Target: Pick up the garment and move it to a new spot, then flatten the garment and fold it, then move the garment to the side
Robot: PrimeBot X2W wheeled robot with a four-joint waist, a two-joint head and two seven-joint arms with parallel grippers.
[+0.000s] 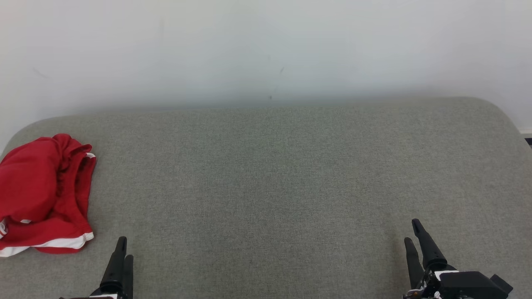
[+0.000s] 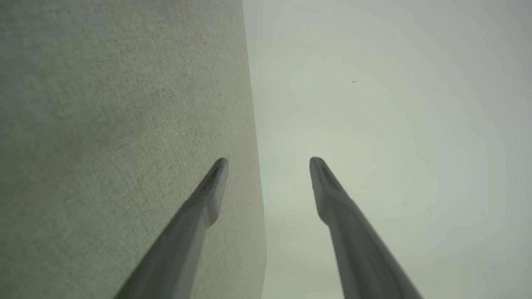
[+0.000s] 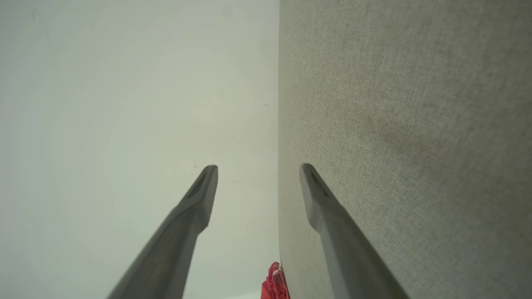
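The garment (image 1: 41,193) is red with white trim and lies crumpled at the far left edge of the grey fabric surface (image 1: 270,187). A sliver of the garment (image 3: 274,284) shows at the bottom of the right wrist view. My left gripper (image 1: 124,247) hovers at the lower left, just right of the garment and apart from it. In its wrist view the left gripper (image 2: 269,160) is open and empty. My right gripper (image 1: 411,230) sits at the lower right, far from the garment. The right gripper (image 3: 257,167) is open too, nothing between its fingers.
A pale wall (image 1: 266,50) rises directly behind the grey surface. The surface has rounded far corners, and its right edge (image 1: 513,124) drops away to a dark strip of floor.
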